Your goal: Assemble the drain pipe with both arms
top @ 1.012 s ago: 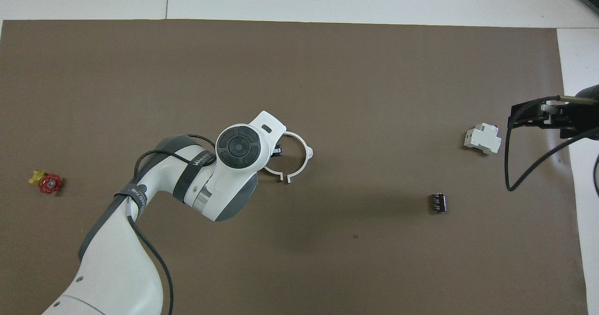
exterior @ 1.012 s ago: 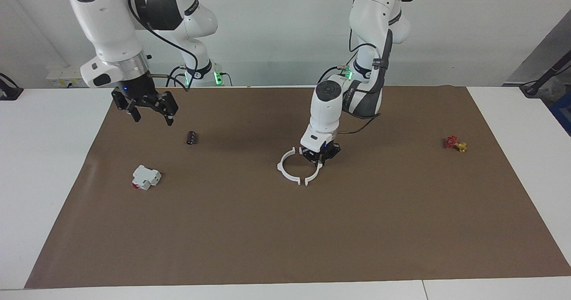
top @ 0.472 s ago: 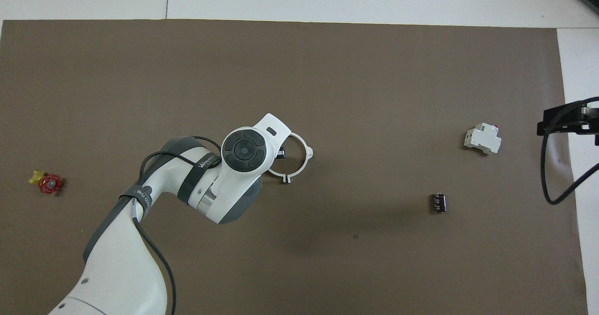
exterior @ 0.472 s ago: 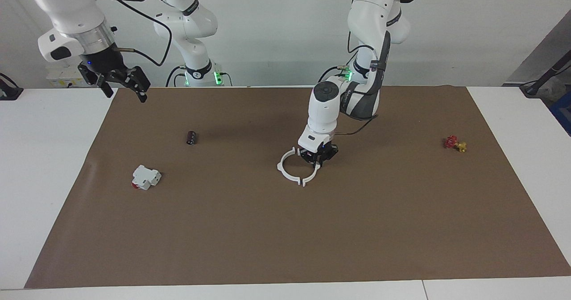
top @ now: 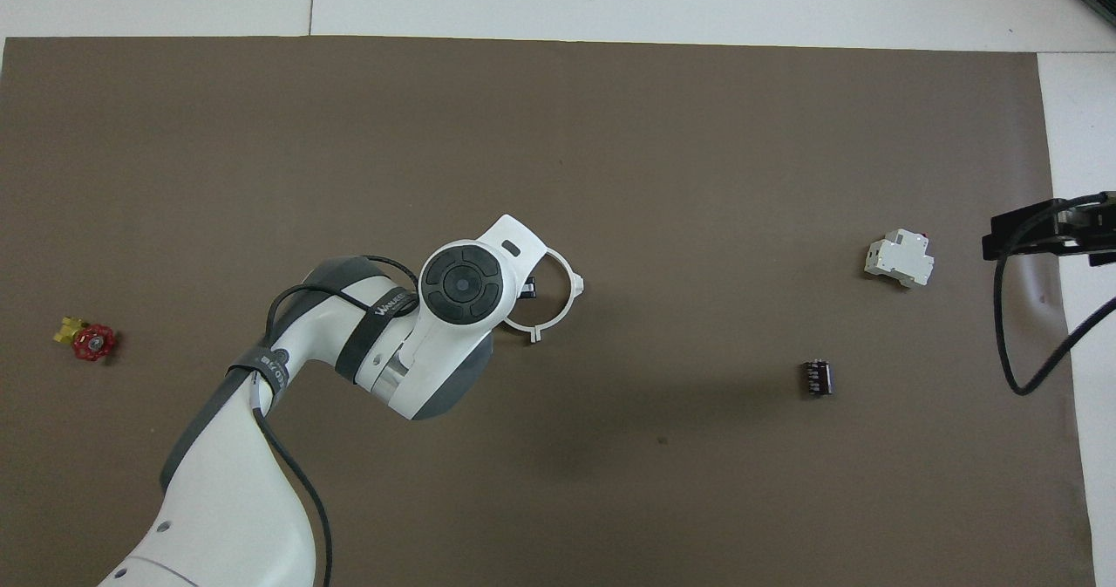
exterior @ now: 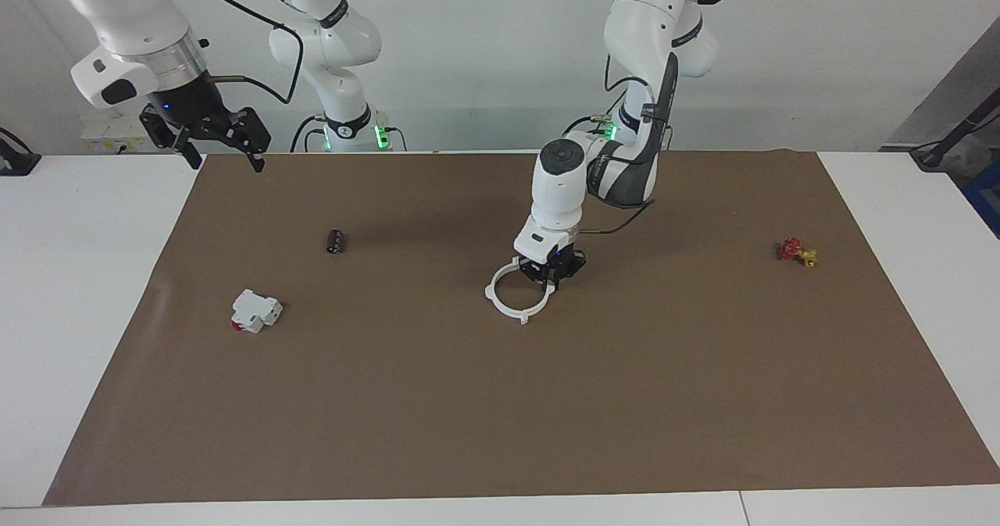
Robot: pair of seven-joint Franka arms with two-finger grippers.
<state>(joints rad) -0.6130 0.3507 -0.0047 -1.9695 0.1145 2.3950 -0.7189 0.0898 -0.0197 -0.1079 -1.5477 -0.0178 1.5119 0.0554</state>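
The drain pipe's two white half-rings (exterior: 500, 307) lie on the brown mat (exterior: 500, 416) near its middle. Their tabbed ends meet at the side farther from the robots, so they form a ring. It also shows in the overhead view (top: 573, 295). My left gripper (exterior: 551, 276) is low at the mat, shut on the half-ring toward the left arm's end. In the overhead view the left wrist hides most of that half and the gripper. My right gripper (exterior: 223, 151) is open and empty. It is raised over the mat's edge at the right arm's end, and shows in the overhead view (top: 1037, 234).
A small dark cylinder (exterior: 336, 241) and a blocky white part with a red end (exterior: 255, 311) lie toward the right arm's end. A small red and yellow valve (exterior: 797, 252) lies toward the left arm's end. White table (exterior: 78, 315) surrounds the mat.
My left gripper slid its half-ring toward the other half and the gap between their tabs closed. My right gripper rose and drew back to the mat's edge, still open.
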